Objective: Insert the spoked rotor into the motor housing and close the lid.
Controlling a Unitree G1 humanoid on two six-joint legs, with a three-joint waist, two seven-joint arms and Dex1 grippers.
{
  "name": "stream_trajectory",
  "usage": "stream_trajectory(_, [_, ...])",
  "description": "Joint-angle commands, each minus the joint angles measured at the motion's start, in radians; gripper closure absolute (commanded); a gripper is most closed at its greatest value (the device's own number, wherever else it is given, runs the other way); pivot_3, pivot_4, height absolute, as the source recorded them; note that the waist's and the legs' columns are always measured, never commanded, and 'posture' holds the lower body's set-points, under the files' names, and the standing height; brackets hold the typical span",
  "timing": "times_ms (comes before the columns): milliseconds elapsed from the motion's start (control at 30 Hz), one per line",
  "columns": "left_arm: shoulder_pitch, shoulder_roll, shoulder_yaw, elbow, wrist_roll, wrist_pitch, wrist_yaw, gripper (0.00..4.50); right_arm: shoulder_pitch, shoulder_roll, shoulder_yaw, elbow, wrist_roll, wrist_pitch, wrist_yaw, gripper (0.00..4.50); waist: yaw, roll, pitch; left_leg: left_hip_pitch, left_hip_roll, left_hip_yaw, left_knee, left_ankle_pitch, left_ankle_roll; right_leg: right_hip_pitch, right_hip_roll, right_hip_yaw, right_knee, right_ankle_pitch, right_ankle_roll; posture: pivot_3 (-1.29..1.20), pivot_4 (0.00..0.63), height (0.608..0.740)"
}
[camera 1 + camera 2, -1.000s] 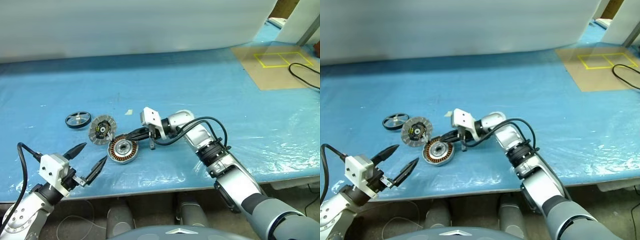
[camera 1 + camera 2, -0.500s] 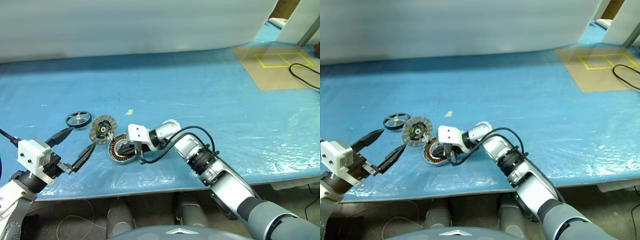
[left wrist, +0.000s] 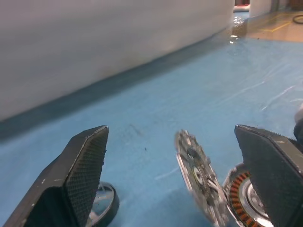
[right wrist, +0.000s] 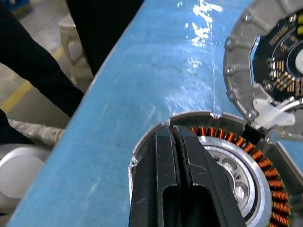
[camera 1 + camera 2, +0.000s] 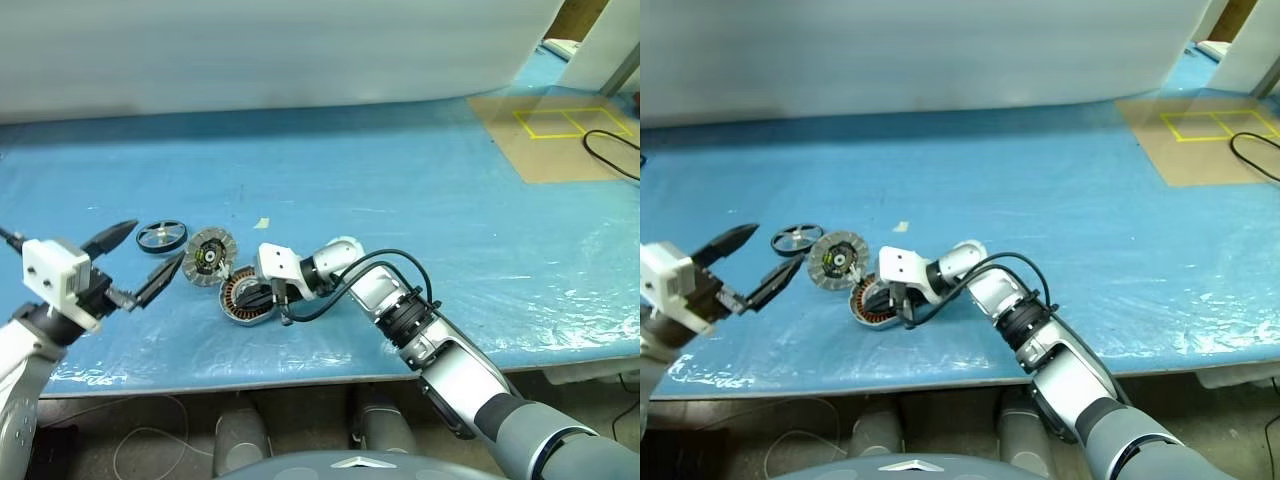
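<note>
My right tool (image 4: 177, 142) is pinched together, tips resting over the motor housing (image 5: 247, 298) near the table (image 5: 450, 210) front edge. My left tool (image 5: 140, 262) hangs wide apart to the left. Just beyond, the lid (image 5: 208, 256) leans tilted, then the spoked rotor (image 5: 161, 236) lies flat.

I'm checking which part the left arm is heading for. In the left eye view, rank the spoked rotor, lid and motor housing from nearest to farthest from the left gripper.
From the open left gripper:
1. spoked rotor, just beyond the fingertips.
2. lid, to the rotor's right, leaning against the housing.
3. motor housing, farthest right, under the shut right gripper.
</note>
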Motion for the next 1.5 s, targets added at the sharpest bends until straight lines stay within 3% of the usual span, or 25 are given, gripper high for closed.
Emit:
stream_trajectory(33, [-0.089,0.078,0.008,0.08,0.009,0.026,-0.043,0.0,-0.005,-0.006,-0.039,-0.074,0.061,0.015,0.035,4.45,-0.001,-0.001,0.0,0.0,0.0,0.0,0.0,0.0,0.0,0.0,0.0,0.0,0.0,0.0,0.0,0.0,0.15,0.74])
stream_trajectory(333, [-0.447,0.354,-0.158,0.45,0.126,0.12,-0.238,0.0,-0.021,-0.066,-0.094,-0.091,0.08,0.029,0.028,4.45,0.013,-0.002,-0.001,0.0,-0.001,-0.001,0.001,0.002,-0.003,0.0,0.0,0.0,0.0,0.0,0.0,0.0,0.15,0.74])
stream_trajectory(600, [-0.847,0.434,-0.442,0.898,0.334,0.057,-0.526,0.0,-0.008,-0.101,-0.122,-0.132,0.079,0.048,-0.012,4.45,0.024,-0.003,-0.001,-0.001,-0.002,-0.001,0.001,0.002,-0.003,0.0,-0.001,-0.001,0.001,0.0,0.0,0.0,0.15,0.74])
stream_trajectory(800, [-1.168,0.38,-0.64,1.236,0.529,0.043,-0.683,0.0,0.003,-0.122,-0.153,-0.195,0.104,0.112,-0.043,4.45,0.027,-0.004,-0.001,-0.001,-0.003,-0.003,0.001,0.002,-0.003,0.001,-0.001,-0.001,0.0,0.0,0.0,0.0,0.15,0.74])
stream_trajectory(967, [-1.331,0.303,-0.753,1.49,0.693,-0.057,-0.726,0.0,0.007,-0.143,-0.167,-0.228,0.107,0.136,-0.065,4.45,0.031,-0.004,0.0,-0.001,-0.003,-0.004,0.0,0.002,-0.004,0.002,-0.002,-0.002,-0.001,0.0,0.0,0.0,0.15,0.74])
stream_trajectory(1200, [-1.412,0.224,-0.835,1.691,0.856,-0.118,-0.695,0.0,0.035,-0.159,-0.169,-0.286,0.113,0.17,-0.101,4.45,0.034,-0.004,0.0,-0.003,-0.003,-0.005,0.0,0.001,-0.005,0.002,-0.002,-0.002,-0.001,0.001,0.001,0.0,0.15,0.74])
stream_trajectory(1500, [-1.422,0.157,-0.792,1.768,0.885,-0.108,-0.568,0.0,0.079,-0.169,-0.158,-0.337,0.116,0.197,-0.136,4.45,0.049,-0.004,0.0,-0.003,-0.003,-0.006,0.0,0.0,-0.006,0.002,-0.002,-0.002,-0.001,0.001,0.001,0.0,0.15,0.74])
